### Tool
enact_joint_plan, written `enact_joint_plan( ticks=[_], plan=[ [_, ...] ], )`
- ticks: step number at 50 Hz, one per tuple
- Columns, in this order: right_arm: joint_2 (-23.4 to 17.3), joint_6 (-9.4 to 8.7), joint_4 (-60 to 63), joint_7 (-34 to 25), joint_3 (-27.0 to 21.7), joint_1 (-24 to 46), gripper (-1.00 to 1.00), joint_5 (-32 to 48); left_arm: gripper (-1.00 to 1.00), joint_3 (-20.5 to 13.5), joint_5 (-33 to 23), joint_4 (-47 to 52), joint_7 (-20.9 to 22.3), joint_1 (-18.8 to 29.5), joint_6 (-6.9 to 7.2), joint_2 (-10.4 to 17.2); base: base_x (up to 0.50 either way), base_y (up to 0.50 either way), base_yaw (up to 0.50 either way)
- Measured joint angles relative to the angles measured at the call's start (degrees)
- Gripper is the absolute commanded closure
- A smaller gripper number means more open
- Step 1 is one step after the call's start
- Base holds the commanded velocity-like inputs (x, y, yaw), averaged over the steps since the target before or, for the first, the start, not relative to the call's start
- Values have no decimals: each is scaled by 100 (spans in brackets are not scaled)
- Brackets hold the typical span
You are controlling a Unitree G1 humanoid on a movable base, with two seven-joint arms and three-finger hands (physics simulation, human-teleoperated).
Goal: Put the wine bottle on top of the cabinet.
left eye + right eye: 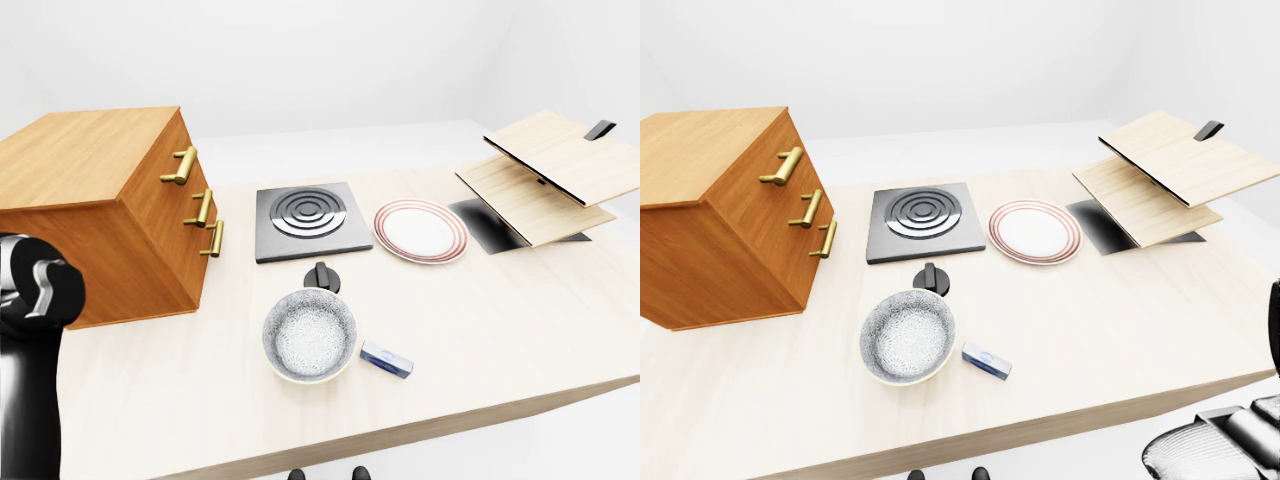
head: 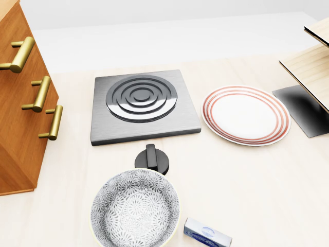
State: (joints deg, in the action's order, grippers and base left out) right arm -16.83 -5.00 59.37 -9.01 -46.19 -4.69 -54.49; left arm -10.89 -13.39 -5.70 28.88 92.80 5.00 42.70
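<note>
No wine bottle shows in any view. The wooden cabinet (image 1: 90, 160), with three brass handles (image 1: 183, 165), stands on the left of the table, and its flat top is bare wood in both eye views. Only a black segment of my left arm (image 1: 30, 340) enters at the lower left edge of the left-eye view; its hand is out of sight. At the bottom right corner of the right-eye view, part of my right arm (image 1: 1220, 450) shows, again without its hand.
On the light wooden table (image 1: 480, 340) lie a grey hotplate (image 2: 138, 103), a red-rimmed plate (image 2: 245, 114), a patterned bowl (image 2: 135, 208), a black knob (image 2: 151, 159) and a small blue box (image 2: 207, 234). A tilted wooden shelf rack (image 1: 545, 175) stands at the right.
</note>
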Motion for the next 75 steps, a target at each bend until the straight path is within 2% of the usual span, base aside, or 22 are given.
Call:
enact_joint_plan(
  ticks=[13,24,36,59,75],
  plan=[
    [77,0,-103,-261,130,188,-100,417,95,-143,545,-1243,-400,-195,1,489,0,0,0],
    [93,0,-128,-353,136,399,-100,584,95,-186,823,-2840,-933,-433,0,600,0,0,0],
    [89,0,-139,-357,167,566,-100,673,95,-181,864,-4159,-1288,-546,0,743,0,0,0],
    [113,0,-253,-409,349,658,-100,877,96,-279,1127,-5501,-1742,-856,0,1245,0,0,0],
    [175,0,-209,-557,305,585,-100,1016,96,-366,1401,-6080,-1987,-1111,0,1258,0,0,0]
  ],
)
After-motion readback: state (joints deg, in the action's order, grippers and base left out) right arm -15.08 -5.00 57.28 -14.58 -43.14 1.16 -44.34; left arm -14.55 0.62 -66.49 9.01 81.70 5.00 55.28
